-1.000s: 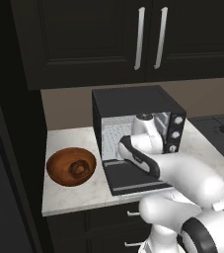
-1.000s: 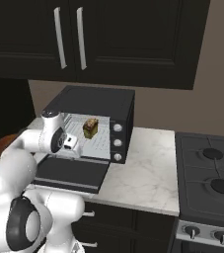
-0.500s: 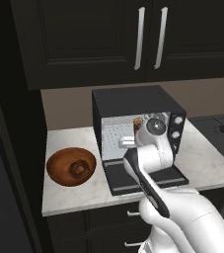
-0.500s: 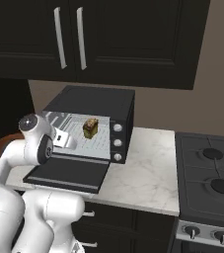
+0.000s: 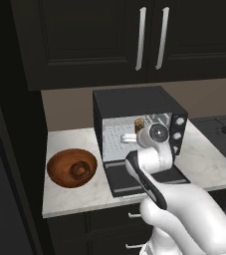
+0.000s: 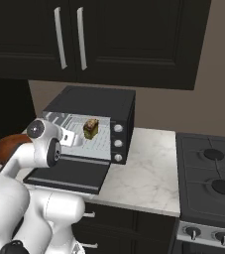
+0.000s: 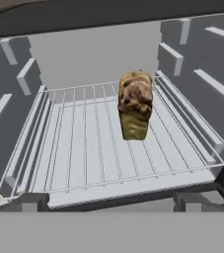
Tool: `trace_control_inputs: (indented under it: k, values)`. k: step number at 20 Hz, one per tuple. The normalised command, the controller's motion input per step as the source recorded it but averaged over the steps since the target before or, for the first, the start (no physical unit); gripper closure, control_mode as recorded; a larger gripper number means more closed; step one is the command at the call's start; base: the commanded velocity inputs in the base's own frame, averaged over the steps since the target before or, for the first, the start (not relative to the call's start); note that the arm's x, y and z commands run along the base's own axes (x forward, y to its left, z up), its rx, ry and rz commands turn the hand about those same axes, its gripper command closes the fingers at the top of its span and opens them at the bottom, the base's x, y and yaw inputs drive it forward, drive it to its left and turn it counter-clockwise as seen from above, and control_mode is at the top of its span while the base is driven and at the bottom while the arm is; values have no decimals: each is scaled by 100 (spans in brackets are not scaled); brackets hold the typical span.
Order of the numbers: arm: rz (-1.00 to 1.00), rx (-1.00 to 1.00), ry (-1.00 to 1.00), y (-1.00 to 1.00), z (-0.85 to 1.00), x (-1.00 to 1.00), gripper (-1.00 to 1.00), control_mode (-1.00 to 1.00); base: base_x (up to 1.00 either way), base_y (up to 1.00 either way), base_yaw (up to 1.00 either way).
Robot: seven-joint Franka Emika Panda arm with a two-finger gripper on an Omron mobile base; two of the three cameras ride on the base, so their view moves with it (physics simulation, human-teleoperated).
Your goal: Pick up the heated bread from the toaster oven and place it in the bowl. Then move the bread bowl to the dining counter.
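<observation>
Far to the left of our claw [image 6: 69,137], well apart from it on the marble bench [image 5: 72,196], sits the bowl [image 5: 71,168], reddish-brown wood with a darker centre, upright and holding no bread. Just to the right of the bowl stands the toaster oven [image 5: 134,102], a black box with its door [image 5: 144,180] dropped flat toward us. Our claw hangs at the oven's mouth, above the lowered door, with its tips pointing in toward the wire rack [image 7: 108,148]; the tips stand wide apart and grip nothing. Ahead of the claw, a little to its right and further into the chamber, the heated bread [image 7: 134,104] stands upright on the rack, a tan chunk with dark brown crust on top, not touching the claw. To the right of the claw, on the oven's front face, run three small knobs [image 6: 117,143] in a column. Further right the bench continues bare and veined, and beyond it lies the dark stovetop [image 6: 210,183] with its burners. Above everything hang dark cabinets [image 6: 109,39] with long silver handles.
</observation>
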Motion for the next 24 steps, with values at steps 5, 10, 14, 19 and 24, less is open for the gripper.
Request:
trace_control_inputs:
  k: [5,10,14,19,24]
  values:
    - [0,5,10,-30,18,25,-100,-100,0,0,0]
    - [0,0,6,-8,5,9,-100,-100,0,0,0]
    - [0,-1,0,0,0,15,-100,-100,0,0,0]
    - [-2,-3,0,-1,-12,27,-100,-100,0,0,0]
    - [-1,0,0,-13,-10,21,-100,-100,0,0,0]
